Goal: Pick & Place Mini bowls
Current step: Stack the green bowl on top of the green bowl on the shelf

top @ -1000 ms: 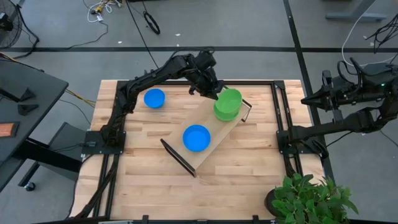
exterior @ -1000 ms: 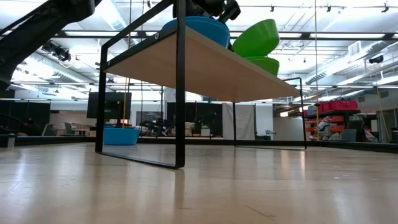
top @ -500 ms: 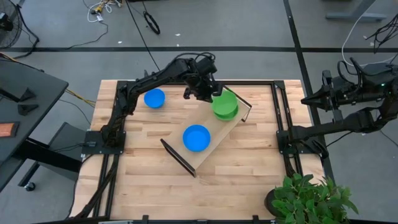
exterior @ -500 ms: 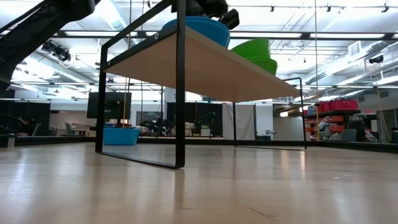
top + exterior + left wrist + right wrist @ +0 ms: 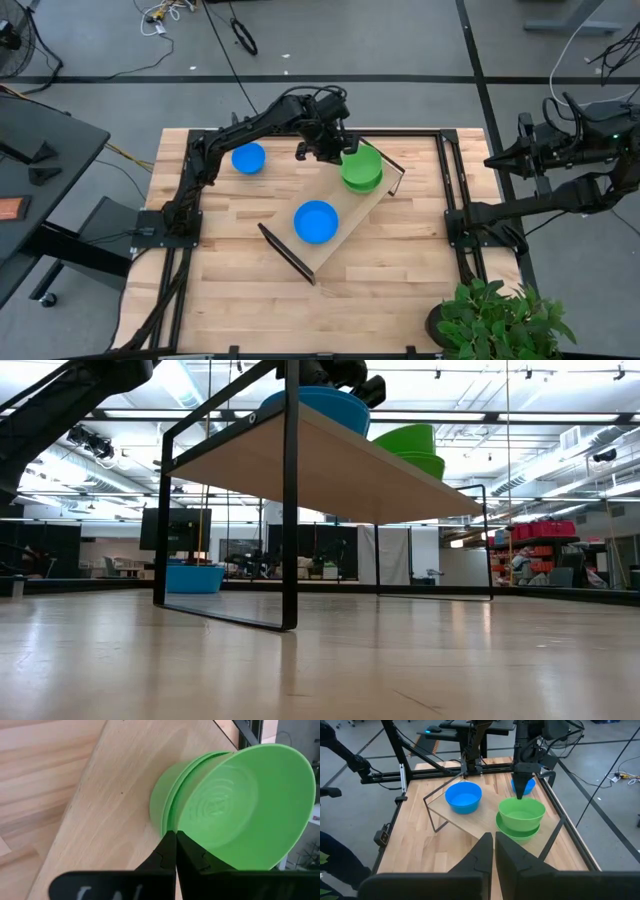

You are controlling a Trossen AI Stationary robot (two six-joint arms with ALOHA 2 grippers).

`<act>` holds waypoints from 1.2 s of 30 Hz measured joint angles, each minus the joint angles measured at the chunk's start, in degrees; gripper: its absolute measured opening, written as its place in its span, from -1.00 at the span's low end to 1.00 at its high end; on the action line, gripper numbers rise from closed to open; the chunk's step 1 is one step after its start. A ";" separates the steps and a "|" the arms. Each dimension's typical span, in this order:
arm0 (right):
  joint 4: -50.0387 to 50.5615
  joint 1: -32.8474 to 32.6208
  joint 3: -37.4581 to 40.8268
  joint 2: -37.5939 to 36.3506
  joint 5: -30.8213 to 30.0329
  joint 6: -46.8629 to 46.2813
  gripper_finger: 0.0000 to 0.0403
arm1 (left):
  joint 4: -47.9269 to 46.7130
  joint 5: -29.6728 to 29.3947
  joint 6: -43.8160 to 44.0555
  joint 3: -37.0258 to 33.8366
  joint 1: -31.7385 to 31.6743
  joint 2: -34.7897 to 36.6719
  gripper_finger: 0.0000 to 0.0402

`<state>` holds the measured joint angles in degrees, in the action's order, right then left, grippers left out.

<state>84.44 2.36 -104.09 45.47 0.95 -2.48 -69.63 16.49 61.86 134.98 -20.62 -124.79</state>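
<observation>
Green plastic mini bowls (image 5: 362, 168), smooth, round and shallow with faint concentric rings inside, sat nested at one end of the pale wooden tray (image 5: 345, 205) on black wire legs. The left gripper (image 5: 345, 152) was pinched on the top green bowl's rim, fingers together. One blue bowl (image 5: 316, 221) rested mid-tray; another blue bowl (image 5: 248, 158) lay on the butcher-block table (image 5: 230, 290). The right gripper (image 5: 493, 851) waited off-table, fingers together.
</observation>
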 joint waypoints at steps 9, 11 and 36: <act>0.00 0.00 0.00 -0.01 0.00 0.00 -0.88 | 3.82 0.17 -2.53 0.02 0.02 0.02 -0.87; -0.01 -0.01 0.00 0.00 0.00 0.00 -0.88 | 3.71 0.22 -2.53 0.02 0.02 0.02 -0.83; -0.01 -0.01 0.00 0.00 0.00 0.00 -0.88 | 3.24 -0.86 -4.67 0.02 0.31 0.02 -0.57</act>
<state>84.43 2.35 -104.09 45.47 0.95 -2.48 -66.38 15.63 57.19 135.00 -20.32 -124.77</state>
